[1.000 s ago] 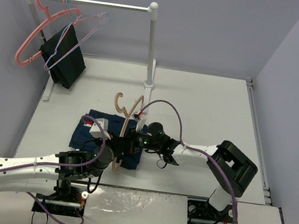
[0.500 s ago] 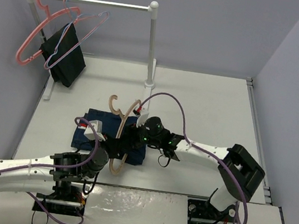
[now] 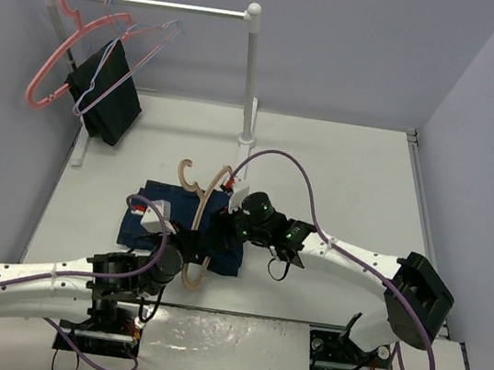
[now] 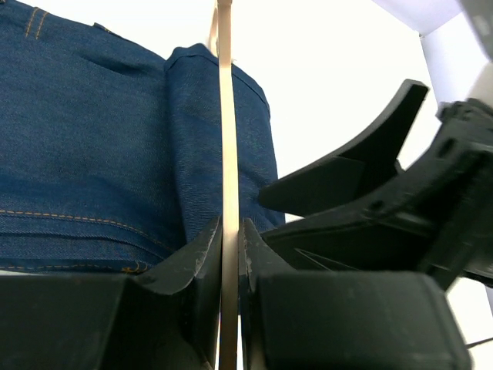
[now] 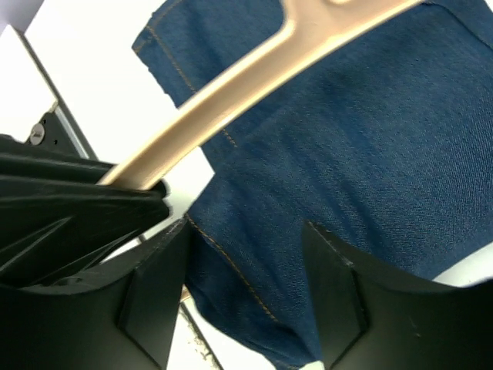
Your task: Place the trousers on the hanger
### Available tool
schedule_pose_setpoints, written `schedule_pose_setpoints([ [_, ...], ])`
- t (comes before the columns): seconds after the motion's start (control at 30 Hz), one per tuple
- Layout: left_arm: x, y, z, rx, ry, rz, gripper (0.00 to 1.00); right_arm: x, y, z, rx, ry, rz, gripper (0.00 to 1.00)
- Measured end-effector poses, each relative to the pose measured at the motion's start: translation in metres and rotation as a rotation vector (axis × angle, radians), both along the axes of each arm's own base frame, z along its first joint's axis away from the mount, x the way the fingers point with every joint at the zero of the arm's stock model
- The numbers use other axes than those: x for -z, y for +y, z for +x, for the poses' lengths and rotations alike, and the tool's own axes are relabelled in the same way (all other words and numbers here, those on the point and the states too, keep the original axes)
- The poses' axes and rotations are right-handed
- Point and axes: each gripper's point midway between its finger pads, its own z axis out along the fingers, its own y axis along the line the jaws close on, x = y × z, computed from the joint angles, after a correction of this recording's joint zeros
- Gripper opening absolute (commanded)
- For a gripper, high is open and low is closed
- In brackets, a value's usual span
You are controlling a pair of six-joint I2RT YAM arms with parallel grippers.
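The folded navy jeans [image 3: 153, 220] lie on the table near the front middle. They fill the left wrist view [image 4: 92, 146] and the right wrist view [image 5: 354, 146]. The tan wooden hanger [image 3: 209, 200] lies across them, hook toward the back. My left gripper [image 3: 193, 249] is shut on the hanger's thin bar [image 4: 227, 154]. My right gripper [image 3: 219, 233] is open just above the jeans' right edge, its jaws astride the denim [image 5: 254, 277], right beside the left gripper. The hanger's arm [image 5: 254, 77] crosses above.
A white garment rack [image 3: 247, 73] stands at the back with a pink hanger [image 3: 54, 54], thin wire hangers [image 3: 127, 51] and a black cloth [image 3: 103, 100]. The table's front edge [image 3: 236, 323] is just in front of the grippers.
The left gripper and the hanger have shifted slightly left over the jeans. The right arm has swung its elbow further out to the right and come down by the denim's edge.
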Motion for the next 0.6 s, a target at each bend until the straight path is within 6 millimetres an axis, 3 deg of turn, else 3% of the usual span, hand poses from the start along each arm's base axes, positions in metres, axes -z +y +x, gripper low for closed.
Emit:
schedule_pose_setpoints([
  [0.23,0.002,-0.001,0.000,0.000,0.002,0.007,0.00,-0.009,0.005,-0.011,-0.048,0.011,0.035,0.37],
  [0.33,0.004,-0.001,0.001,-0.001,0.004,0.014,0.00,-0.012,0.008,-0.014,-0.057,0.027,0.057,0.13],
  [0.43,0.005,-0.004,0.001,0.000,0.005,0.016,0.00,-0.012,0.011,-0.017,-0.064,0.041,0.084,0.01],
  [0.6,0.004,-0.008,0.004,-0.005,-0.003,0.005,0.00,-0.007,0.016,-0.023,-0.065,0.093,0.139,0.00],
])
